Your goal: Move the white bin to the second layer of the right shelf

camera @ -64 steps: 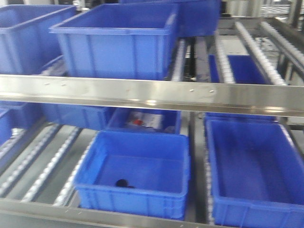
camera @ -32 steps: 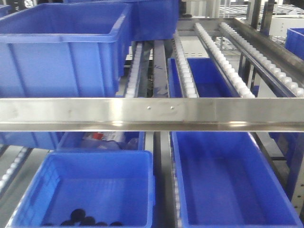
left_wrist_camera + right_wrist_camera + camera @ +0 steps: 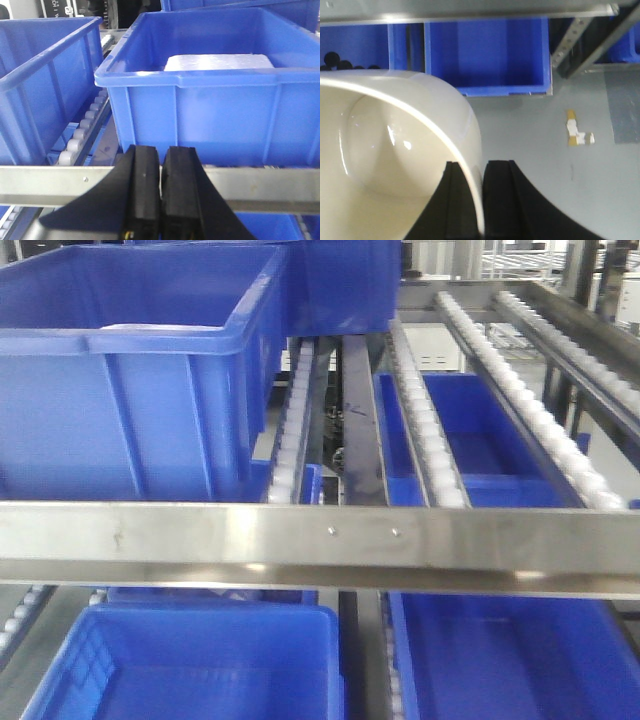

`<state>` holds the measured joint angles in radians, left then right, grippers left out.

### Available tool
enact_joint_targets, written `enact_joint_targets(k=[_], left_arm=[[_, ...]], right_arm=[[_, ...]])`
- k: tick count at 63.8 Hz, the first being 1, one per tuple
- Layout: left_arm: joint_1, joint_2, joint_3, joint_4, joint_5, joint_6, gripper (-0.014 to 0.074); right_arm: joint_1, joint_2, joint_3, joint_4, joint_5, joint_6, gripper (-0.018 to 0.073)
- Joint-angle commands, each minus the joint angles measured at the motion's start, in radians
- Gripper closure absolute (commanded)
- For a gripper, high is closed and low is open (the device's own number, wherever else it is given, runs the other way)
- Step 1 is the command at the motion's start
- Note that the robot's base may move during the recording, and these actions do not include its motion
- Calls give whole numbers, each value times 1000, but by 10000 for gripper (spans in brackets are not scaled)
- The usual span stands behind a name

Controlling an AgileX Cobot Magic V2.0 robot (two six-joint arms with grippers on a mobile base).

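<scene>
Two arms on my rig, one loaded. Front view: no white bin and no gripper visible. I see the steel front rail (image 3: 320, 545) across the frame, and behind it the shelf level with roller tracks (image 3: 425, 430) sloping away. A big blue crate (image 3: 130, 380) fills the left of that level; the tracks to its right are bare, with lower blue crates (image 3: 500, 660) under the rail.

Left wrist view: my left gripper (image 3: 160, 200) has its fingers pressed together with nothing between them, hanging just in front of a rail and a blue crate (image 3: 210, 100) holding a pale flat thing (image 3: 217, 62).

Right wrist view: my right gripper (image 3: 472, 205) is clamped on the rim of the white bin (image 3: 385, 150), one finger inside the wall and one outside. The bin body lies to the gripper's left, open side toward the camera. A steel edge (image 3: 465, 11) runs along the top of the frame with a blue crate (image 3: 487, 55) beneath it.

My read: the right arm carries the move alone, and the bin sits low, so it has to go up and over a rail onto the bare tracks.
</scene>
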<state>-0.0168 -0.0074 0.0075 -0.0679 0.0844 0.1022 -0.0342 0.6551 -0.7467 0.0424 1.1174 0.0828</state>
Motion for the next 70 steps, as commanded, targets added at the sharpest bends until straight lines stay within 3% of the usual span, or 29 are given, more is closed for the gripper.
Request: enact_joint_targets(k=[1, 70], left_arm=[[-4, -13, 37, -6, -84, -3, 512], [-4, -13, 37, -6, -84, -3, 512]], right_arm=[[1, 1, -27, 1, -58, -5, 502], [1, 1, -27, 1, -58, -5, 502]])
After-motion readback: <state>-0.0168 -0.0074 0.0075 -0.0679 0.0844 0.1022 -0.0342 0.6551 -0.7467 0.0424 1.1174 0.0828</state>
